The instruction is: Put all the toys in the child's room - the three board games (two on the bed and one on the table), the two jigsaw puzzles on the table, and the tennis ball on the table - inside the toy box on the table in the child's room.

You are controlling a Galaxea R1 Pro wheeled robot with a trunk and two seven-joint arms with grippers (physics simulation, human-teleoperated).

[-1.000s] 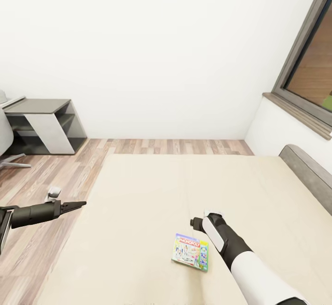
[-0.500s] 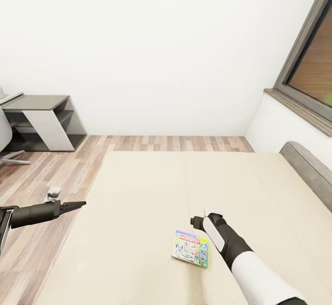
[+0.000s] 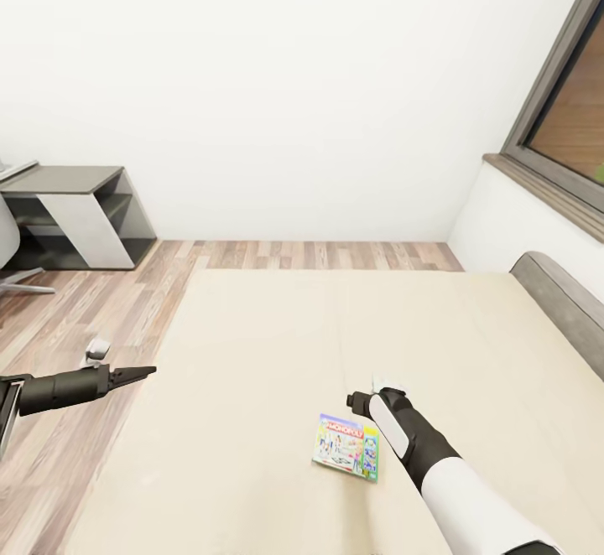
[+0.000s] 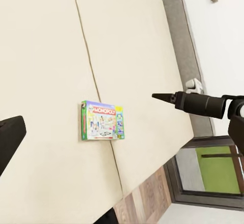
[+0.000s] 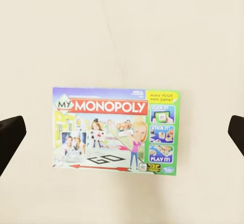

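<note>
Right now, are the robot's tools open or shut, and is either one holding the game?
Left tool: looks open, holding nothing, off the bed's side.
Right tool: open, holding nothing, fingertips wide either side of the Monopoly box on the bed.

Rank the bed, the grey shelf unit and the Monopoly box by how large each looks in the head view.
1. bed, largest by far.
2. grey shelf unit, though it stands farther away.
3. Monopoly box, smallest.
</note>
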